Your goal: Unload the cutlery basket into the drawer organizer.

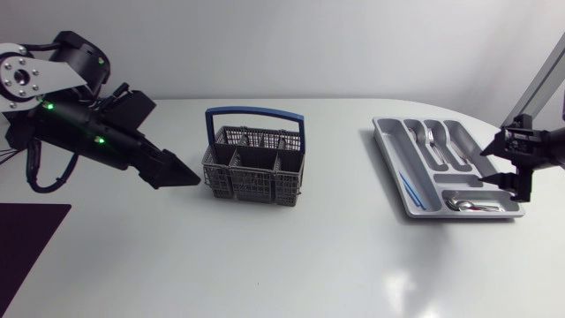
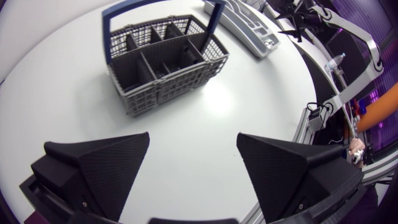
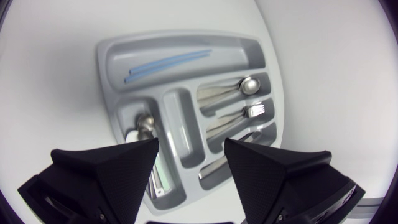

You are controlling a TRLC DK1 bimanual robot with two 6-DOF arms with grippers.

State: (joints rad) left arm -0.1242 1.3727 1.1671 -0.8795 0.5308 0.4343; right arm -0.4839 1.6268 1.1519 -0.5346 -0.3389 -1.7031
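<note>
My left jaws hang released near the grey plastic mesh cutlery basket, my right jaws released over the grey drawer organizer well apart from it; seemingly empty, the basket looks light, stiff, graspable by its blue handle.

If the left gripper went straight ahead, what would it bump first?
Most likely the cutlery basket: it sits straight ahead of the open left gripper, with only bare table between them.

basket: grey, upright, mid-table | organizer: grey, holds cutlery
</note>
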